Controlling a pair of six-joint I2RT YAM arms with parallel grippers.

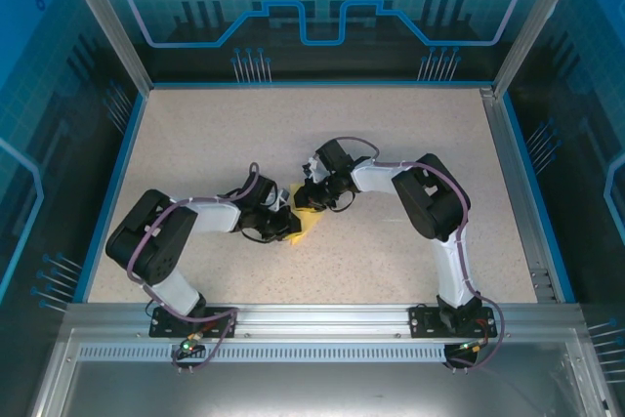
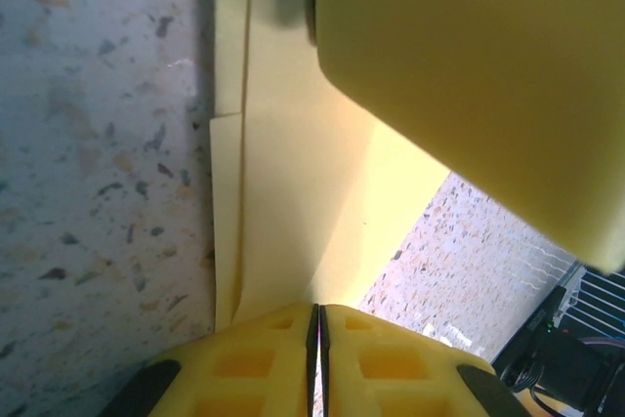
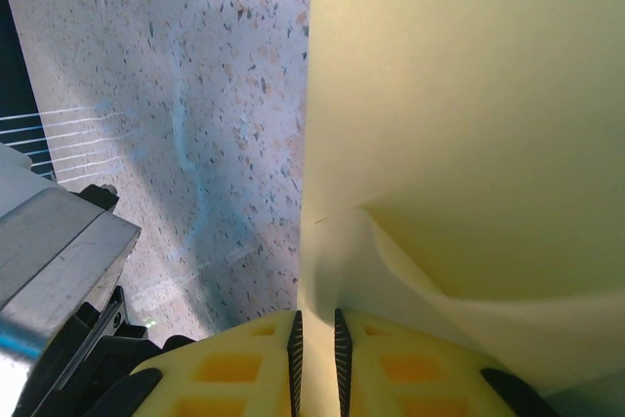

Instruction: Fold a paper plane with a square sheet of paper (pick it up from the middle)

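Observation:
The square sheet of paper (image 1: 311,226) is pale yellow, folded into several layers, and lies at the middle of the table between my two grippers. My left gripper (image 1: 291,223) comes in from the left. In the left wrist view its jaws (image 2: 318,312) stand shut on a folded edge of the paper (image 2: 293,192). My right gripper (image 1: 314,201) reaches in from the right. In the right wrist view it (image 3: 316,317) is partly open around a layer of the paper (image 3: 469,124), which curls up to its right. A yellow finger of the right gripper (image 2: 469,75) rests over the paper.
The speckled table (image 1: 410,144) is bordered by a blue rim and metal frame posts (image 1: 513,134). Part of the left arm (image 3: 59,251) sits close at the lower left of the right wrist view. Dark parts of the right arm (image 2: 547,363) show at the left wrist view's lower right.

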